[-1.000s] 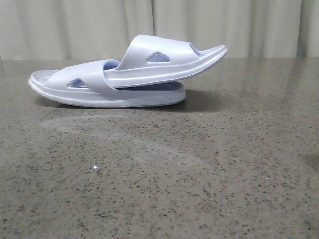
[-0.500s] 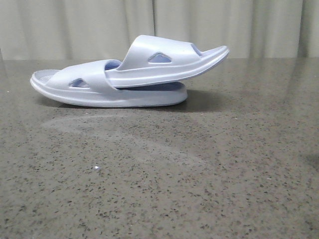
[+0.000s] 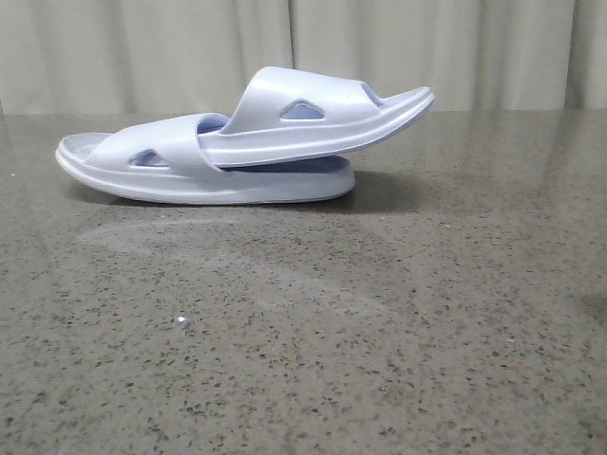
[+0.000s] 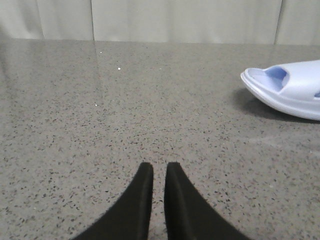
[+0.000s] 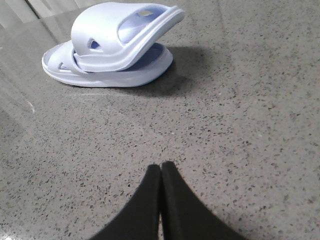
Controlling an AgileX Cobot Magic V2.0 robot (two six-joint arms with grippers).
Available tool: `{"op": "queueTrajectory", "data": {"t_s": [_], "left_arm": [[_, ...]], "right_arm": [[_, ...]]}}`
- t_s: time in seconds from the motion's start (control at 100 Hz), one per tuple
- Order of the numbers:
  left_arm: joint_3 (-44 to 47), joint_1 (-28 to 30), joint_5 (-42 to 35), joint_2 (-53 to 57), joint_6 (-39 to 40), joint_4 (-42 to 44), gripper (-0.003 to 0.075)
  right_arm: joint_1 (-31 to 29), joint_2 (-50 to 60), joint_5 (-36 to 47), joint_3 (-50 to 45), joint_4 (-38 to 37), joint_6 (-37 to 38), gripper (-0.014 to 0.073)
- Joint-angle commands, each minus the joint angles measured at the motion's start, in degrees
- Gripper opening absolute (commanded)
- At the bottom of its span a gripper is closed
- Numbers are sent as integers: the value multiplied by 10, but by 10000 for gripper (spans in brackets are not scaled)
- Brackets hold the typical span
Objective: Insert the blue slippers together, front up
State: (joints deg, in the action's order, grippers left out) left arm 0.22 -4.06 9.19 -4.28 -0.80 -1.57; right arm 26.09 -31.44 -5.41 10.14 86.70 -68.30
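Observation:
The two blue slippers lie nested on the speckled grey table. The lower slipper (image 3: 190,180) lies flat. The upper slipper (image 3: 313,118) is pushed under its strap and tilts up to the right. In the right wrist view the upper slipper (image 5: 110,35) rests in the lower slipper (image 5: 125,77), far ahead of my right gripper (image 5: 161,166), which is shut and empty. In the left wrist view only one end of the lower slipper (image 4: 285,90) shows, well off to the side of my left gripper (image 4: 156,167), which is shut to a narrow slit with nothing in it. Neither gripper shows in the front view.
The grey speckled table (image 3: 379,332) stretches in front of the slippers. A pale curtain (image 3: 142,47) hangs behind the table's far edge.

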Motion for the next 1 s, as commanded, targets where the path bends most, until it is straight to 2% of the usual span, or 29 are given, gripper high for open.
{"op": "queueTrajectory", "data": {"t_s": [0.0,0.92,0.99], "left_arm": [[5,2,-20,-2,-8,-6,15],[5,2,-15,-2,-8,-9,15],[5,2,-15,-2,-8,-9,15]], "right_arm": [[0,0,-5,14,4,-6,-89],[0,0,-5,14,4,-6,-89],[0,0,16,14,4,-6,-89]]}}
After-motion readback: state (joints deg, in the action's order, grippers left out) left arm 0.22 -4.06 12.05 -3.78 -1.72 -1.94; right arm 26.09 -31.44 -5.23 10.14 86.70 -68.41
